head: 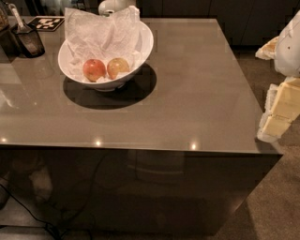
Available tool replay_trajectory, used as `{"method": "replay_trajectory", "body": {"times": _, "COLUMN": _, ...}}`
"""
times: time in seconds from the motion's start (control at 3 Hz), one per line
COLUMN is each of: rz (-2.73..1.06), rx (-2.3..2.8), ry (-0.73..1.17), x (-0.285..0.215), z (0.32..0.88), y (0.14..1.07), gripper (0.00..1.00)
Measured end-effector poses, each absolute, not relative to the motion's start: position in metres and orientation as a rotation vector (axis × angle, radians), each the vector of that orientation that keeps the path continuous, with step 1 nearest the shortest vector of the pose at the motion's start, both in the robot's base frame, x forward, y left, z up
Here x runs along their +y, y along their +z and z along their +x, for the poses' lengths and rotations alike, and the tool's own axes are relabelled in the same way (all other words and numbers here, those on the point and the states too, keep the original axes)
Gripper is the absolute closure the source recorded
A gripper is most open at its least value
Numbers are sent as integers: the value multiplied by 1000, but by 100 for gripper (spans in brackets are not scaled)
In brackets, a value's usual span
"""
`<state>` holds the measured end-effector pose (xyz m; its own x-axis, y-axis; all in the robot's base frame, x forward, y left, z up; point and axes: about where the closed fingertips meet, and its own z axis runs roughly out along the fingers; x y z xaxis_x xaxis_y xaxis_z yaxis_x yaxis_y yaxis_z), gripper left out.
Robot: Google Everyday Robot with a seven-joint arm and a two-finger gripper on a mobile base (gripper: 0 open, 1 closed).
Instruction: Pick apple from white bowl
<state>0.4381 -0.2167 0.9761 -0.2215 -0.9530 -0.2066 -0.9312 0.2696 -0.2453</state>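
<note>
The white bowl [146,41] stands on the far left part of the glossy grey table [197,93], lined with crumpled white paper. Two apples lie side by side inside it. The apple [118,67] is the paler one on the right, yellow-green with an orange-red blush. A redder apple [94,70] touches its left side. My gripper [277,112], white and pale yellow, hangs at the right edge of the view, just past the table's right edge. It is far to the right of the bowl and holds nothing that I can see.
A dark container [29,40] with a utensil in it stands at the far left. A black-and-white marker tag [47,22] lies behind it. A white object [112,5] sits behind the bowl. Carpet lies to the right of the table.
</note>
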Motion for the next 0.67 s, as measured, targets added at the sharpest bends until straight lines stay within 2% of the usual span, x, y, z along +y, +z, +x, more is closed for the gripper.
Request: {"method": "replay_trajectory", "body": {"times": 0.67, "rz": -1725, "rx": 2241, "ry": -101, "x": -214, "z": 445, "y": 982, "gripper": 0}}
